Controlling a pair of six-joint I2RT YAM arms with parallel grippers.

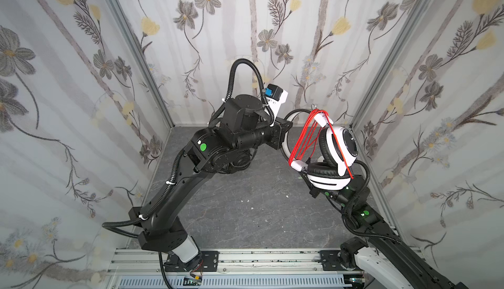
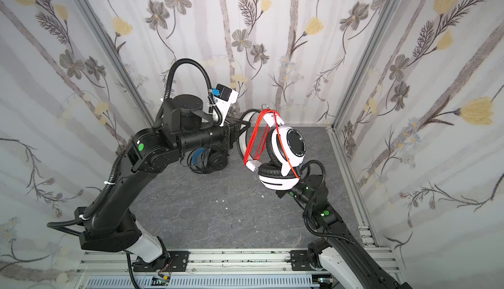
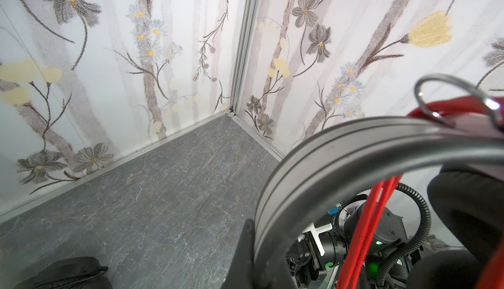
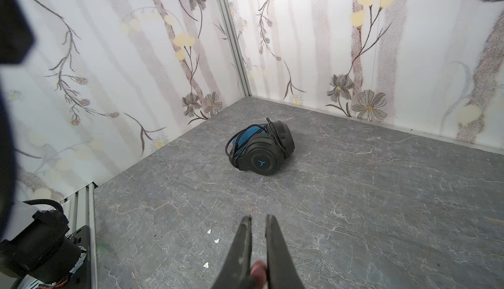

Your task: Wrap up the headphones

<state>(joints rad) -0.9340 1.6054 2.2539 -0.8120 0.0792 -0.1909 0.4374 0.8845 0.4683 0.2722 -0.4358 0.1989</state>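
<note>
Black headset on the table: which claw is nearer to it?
Right. The left claw hangs raised above and beside the black headset, shut on the white headset. The right claw is lower and nearer to the black headset, pointing toward it.

Two headsets in view: a white headset (image 1: 339, 148), and a black headset (image 4: 261, 145) on the floor (image 4: 354, 192) to its left. Two robot arms: left arm (image 1: 174, 192) beside the white headset, right arm (image 1: 381, 233) below it.
</note>
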